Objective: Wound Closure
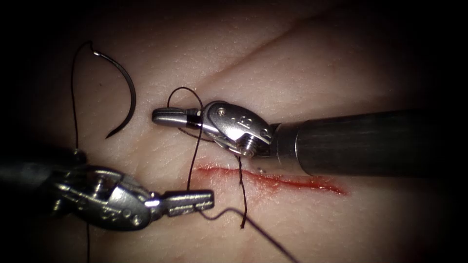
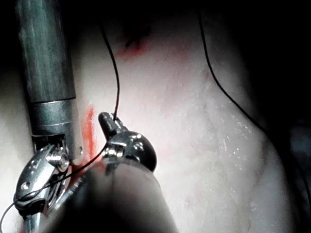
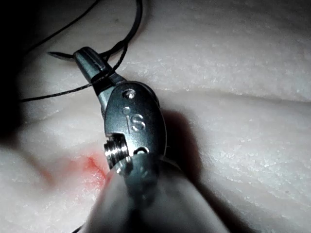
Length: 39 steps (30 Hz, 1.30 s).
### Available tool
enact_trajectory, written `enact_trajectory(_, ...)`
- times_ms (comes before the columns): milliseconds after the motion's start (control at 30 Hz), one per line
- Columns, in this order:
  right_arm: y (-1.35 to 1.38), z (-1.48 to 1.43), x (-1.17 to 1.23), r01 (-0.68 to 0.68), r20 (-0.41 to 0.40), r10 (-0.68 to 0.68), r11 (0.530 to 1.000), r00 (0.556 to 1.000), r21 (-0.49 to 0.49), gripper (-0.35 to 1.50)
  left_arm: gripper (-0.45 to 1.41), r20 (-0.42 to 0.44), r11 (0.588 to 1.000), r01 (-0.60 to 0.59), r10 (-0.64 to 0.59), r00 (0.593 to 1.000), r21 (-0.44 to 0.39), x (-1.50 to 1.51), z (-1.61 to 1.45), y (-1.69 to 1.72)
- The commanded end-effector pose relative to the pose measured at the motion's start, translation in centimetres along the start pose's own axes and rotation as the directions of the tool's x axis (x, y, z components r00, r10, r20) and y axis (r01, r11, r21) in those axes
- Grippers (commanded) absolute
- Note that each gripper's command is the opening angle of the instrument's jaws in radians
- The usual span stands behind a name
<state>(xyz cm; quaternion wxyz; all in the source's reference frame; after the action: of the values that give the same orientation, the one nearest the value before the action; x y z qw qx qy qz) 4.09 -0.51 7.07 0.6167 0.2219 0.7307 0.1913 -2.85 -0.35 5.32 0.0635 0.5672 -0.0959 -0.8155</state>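
The curved needle [image 1: 127,92] lies free on the tissue [image 1: 302,63], above and left of the cut [image 1: 273,181], not in the tissue. Its thread [image 1: 74,97] runs down the left side. My right tool [image 1: 163,117] [image 3: 87,60] reaches in above the cut with jaws shut, and a loop of thread [image 1: 195,104] is wound around them. My left tool [image 1: 195,200] [image 2: 107,121] sits below the cut's left end, shut on the thread. A short thread tail [image 1: 242,195] comes out of the cut and hangs below it.
Red fluid [image 1: 317,185] lines the cut. A long strand of thread [image 1: 265,238] trails off to the lower right. The right tool's shaft [image 1: 370,141] lies just above the cut. A shallow crease [image 1: 273,44] crosses the tissue further up.
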Motion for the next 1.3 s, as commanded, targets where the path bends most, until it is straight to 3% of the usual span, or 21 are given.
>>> enact_trajectory(33,0.0,0.06,0.02,-0.003,-0.014,0.004,1.0,1.0,0.012,-0.35,-0.45,0.0,1.0,0.01,-0.01,1.0,-0.009,-0.05,0.07,0.06)
enact_trajectory(367,-0.05,-0.01,0.37,-0.022,-0.108,0.037,0.991,0.993,0.134,-0.35,-0.45,-0.012,0.999,0.025,-0.025,1.0,-0.034,-0.3,0.06,0.12)
enact_trajectory(700,-0.24,-0.35,0.62,-0.015,-0.147,0.054,0.967,0.988,0.254,-0.35,-0.45,-0.034,0.998,0.035,-0.037,0.999,-0.048,-0.46,-0.05,0.03)
enact_trajectory(1033,-0.38,-0.77,0.74,0.022,-0.088,0.011,0.931,0.996,0.365,-0.35,-0.45,-0.031,0.998,0.039,-0.041,0.999,-0.048,-0.71,-0.03,-0.07)
enact_trajectory(1300,-0.49,-0.82,0.77,0.038,-0.031,-0.027,0.889,0.999,0.456,-0.35,-0.45,-0.033,0.998,0.051,-0.053,0.998,-0.046,-0.89,0.08,-0.16)
